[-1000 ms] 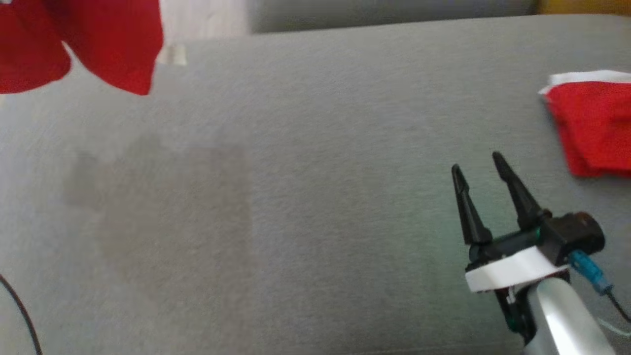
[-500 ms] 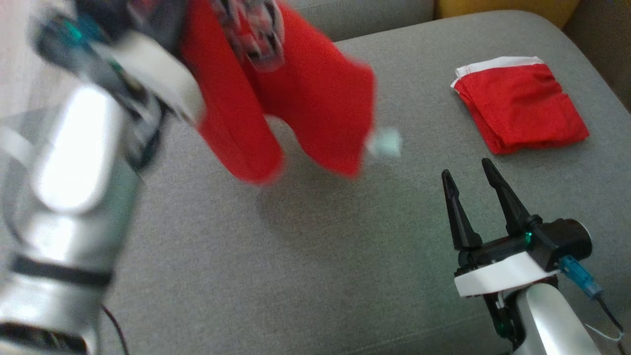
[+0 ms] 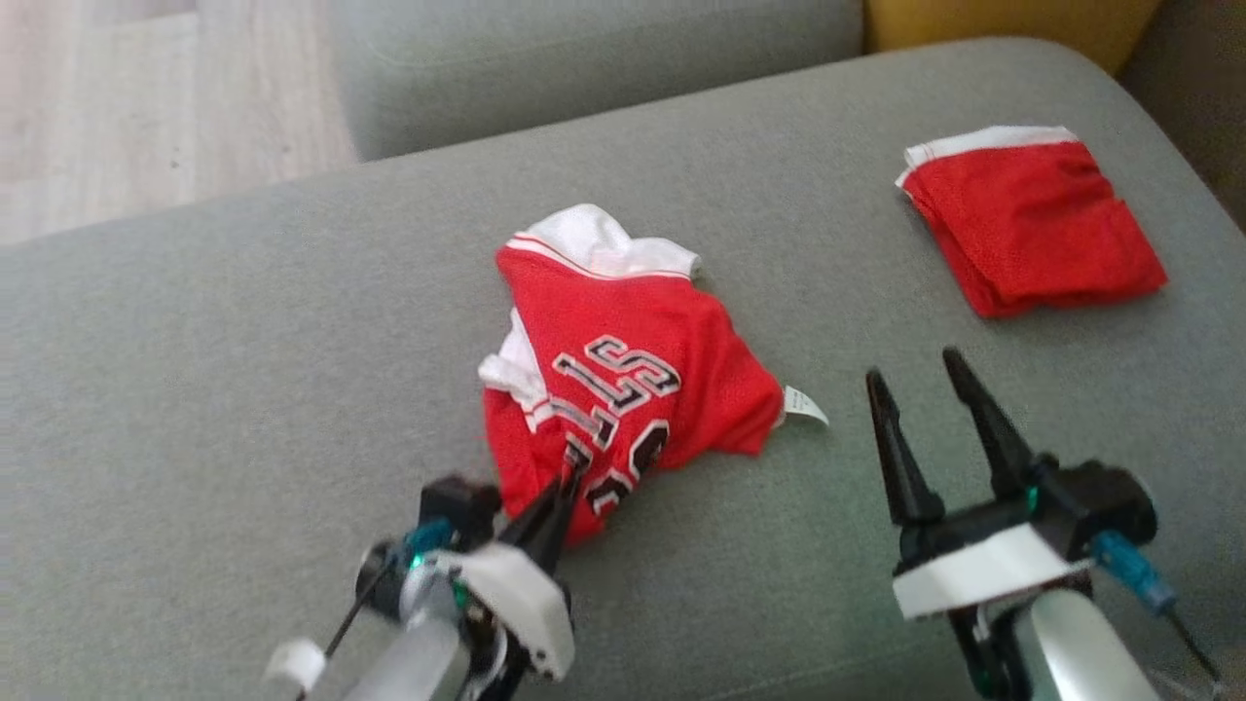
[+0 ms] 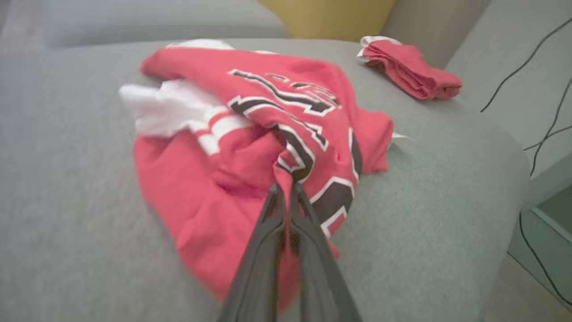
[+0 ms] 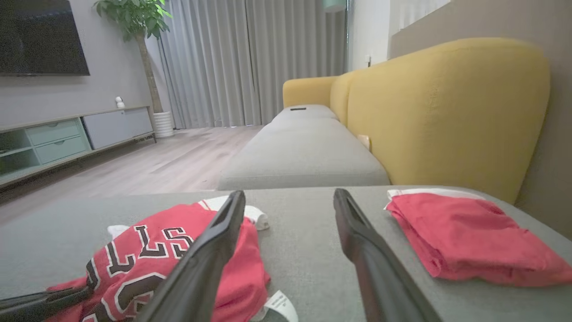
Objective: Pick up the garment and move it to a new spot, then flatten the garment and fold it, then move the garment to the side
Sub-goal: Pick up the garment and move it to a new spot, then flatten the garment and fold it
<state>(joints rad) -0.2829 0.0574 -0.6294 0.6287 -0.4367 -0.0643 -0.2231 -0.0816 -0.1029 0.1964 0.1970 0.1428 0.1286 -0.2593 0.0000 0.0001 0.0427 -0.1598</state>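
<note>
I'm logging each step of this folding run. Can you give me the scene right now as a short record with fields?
surface: grey sofa
jersey: red, crumpled, lying mid-sofa, lettering up
left gripper: shut, pinching the jersey's near edge
right gripper: open, empty, right of the jersey, apart from it
folded garment: red, at the sofa's far right, untouched
task stage: jersey down on the sofa, not yet flattened or folded

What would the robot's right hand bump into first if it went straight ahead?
Probably nothing soon: the right hand points along bare grey cushion between the jersey and the folded red cloth, though depth is unclear.
</note>
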